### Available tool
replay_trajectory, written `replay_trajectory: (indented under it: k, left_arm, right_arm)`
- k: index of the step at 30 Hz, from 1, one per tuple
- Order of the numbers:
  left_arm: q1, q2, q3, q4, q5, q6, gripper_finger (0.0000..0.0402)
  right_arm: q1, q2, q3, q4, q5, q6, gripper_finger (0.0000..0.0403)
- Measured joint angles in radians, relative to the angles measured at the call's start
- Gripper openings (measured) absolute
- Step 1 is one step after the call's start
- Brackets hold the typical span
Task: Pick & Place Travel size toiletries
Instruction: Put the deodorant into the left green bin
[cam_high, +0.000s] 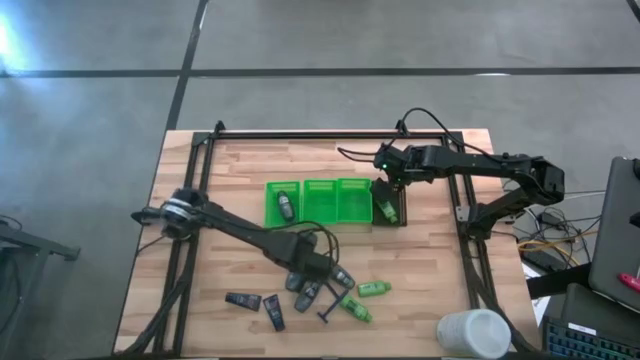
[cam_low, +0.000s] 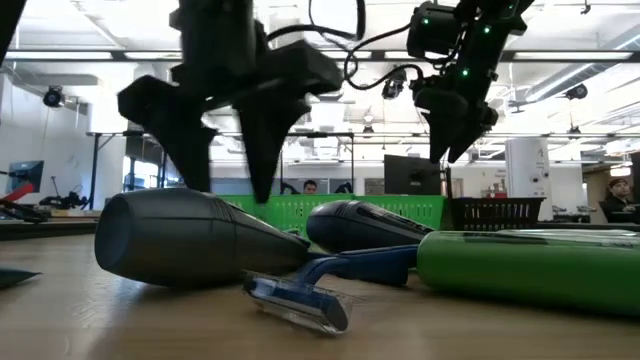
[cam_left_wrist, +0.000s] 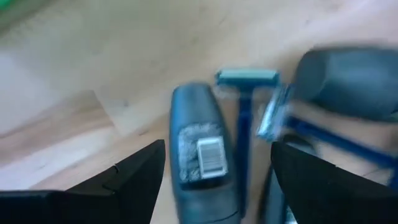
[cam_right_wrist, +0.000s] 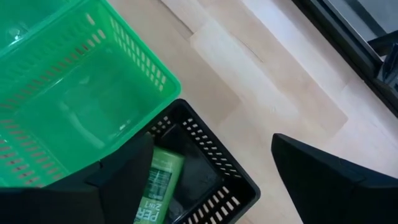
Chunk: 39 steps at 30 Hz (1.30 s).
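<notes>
**A:** What risk did the left claw (cam_high: 322, 268) face over the loose toiletries?

**B:** Its fingers stood spread above a dark grey oval bottle (cam_left_wrist: 202, 149), not yet touching it. A blue razor (cam_left_wrist: 245, 112) lay just beside that bottle, and another grey oval bottle (cam_left_wrist: 351, 81) crowded the razor's far side. By judgement, a straight descent could have pinched the razor's handle along with the bottle, or knocked the other bottle rolling.

**A:** Was there room to work on that side?

**B:** Bare table (cam_high: 210, 200) lay to the left of the pile, so the bottle could have been drawn clear that way. Two tubes (cam_high: 257, 304) sat near the front edge, where a nudge might have sent them off.

**A:** And toward the right?

**B:** The green tray (cam_high: 322, 202) held one item in its left compartment. The right claw (cam_high: 390, 192) hung open and empty over the black bin (cam_right_wrist: 214, 180), where a green mini bottle (cam_right_wrist: 157, 180) already lay. The bin touched the tray's wall, so a wide claw risked catching either rim. Two green bottles (cam_high: 366, 298) waited on the table.
</notes>
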Motion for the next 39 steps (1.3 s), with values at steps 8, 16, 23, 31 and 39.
replay_trajectory:
  k: [8,16,23,31,39]
  left_arm:
    - [0.004,0.011,-0.076,0.06,0.051,0.0,0.0291]
    - [0.012,-0.001,-0.142,0.069,0.139,0.022,0.029]
    - [0.014,-0.007,-0.189,0.101,0.176,0.046,0.0235]
    - [0.027,-0.108,-0.166,0.095,0.037,0.003,0.0208]
    - [0.156,-0.357,-0.182,0.031,-0.217,-0.017,0.0214]
  right_arm:
    - [0.0,0.0,-0.021,0.025,0.0,-0.002,0.0311]
    - [-0.001,0.0,-0.026,0.042,0.0,-0.008,0.0328]
    - [-0.001,0.0,-0.026,0.07,0.001,-0.027,0.0342]
    - [-0.001,0.0,-0.026,0.077,0.009,-0.063,0.0328]
    - [-0.001,-0.004,-0.027,0.072,0.009,-0.052,0.0315]
